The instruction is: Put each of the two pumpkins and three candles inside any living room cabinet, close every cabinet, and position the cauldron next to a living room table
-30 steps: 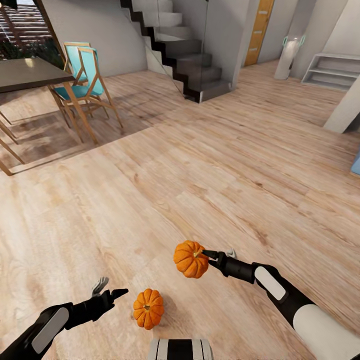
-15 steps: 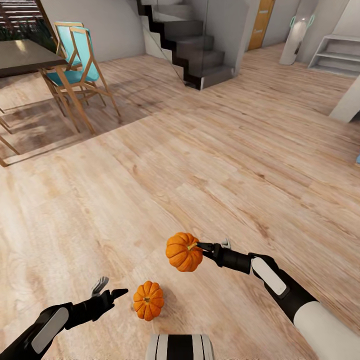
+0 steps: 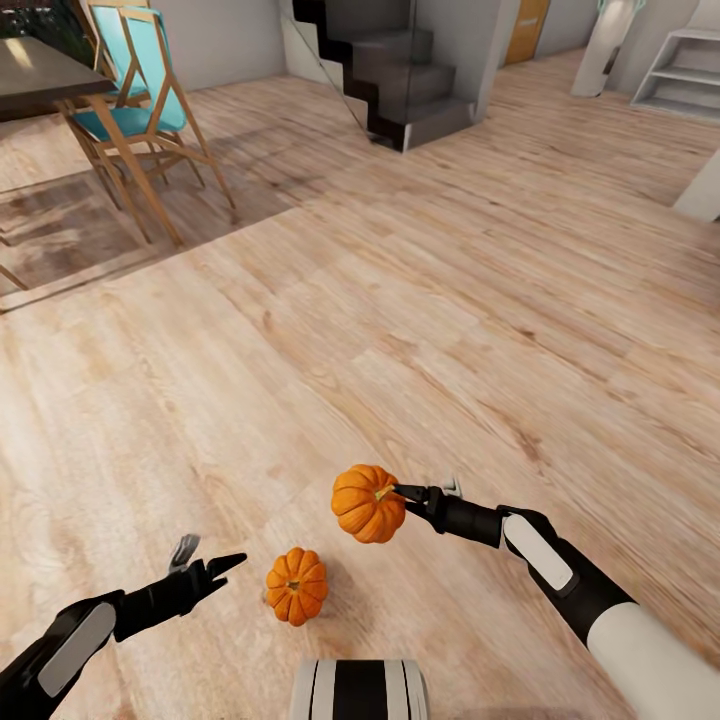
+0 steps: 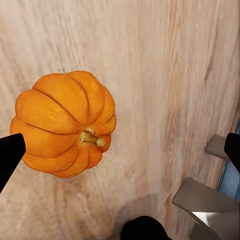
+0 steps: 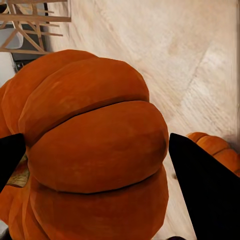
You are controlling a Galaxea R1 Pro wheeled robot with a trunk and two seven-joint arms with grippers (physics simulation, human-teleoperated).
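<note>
Currently in the pickup step: the right tool [image 3: 400, 497] is clamped on a ribbed orange pumpkin [image 3: 367, 503], gripping it at the stem end and holding it clear of the pale wood plank floor [image 3: 420, 300]. In the right wrist view that held pumpkin [image 5: 90, 145] sits between the two dark fingers.

The second ribbed orange pumpkin [image 3: 296, 586] sits on the floor just ahead of the robot's striped base [image 3: 360, 690], between the two arms. The left tool [image 3: 205, 563] hovers near it with its fingers apart, nothing in them. The left wrist view looks down on this pumpkin [image 4: 64, 123], stem up, one dark fingertip [image 4: 10, 157] at its edge; whether it touches, I can't tell.

Next move, as I read it: bring the left tool over the floor pumpkin, centre the fingers on its body or stem, clamp and lift. A round ribbed surface may roll or slip if the grip is off-centre. Then both pumpkins go to a cabinet.

Containers: nothing here that could hold the pumpkins yet. At the far right stands pale grey open shelving [image 3: 690, 70], its shelves apparently bare; it is not a closable cabinet. Dark dining table [image 3: 40, 80] with teal-seated wooden chairs [image 3: 130, 90] at far left, dark staircase [image 3: 400, 70] beyond.
</note>
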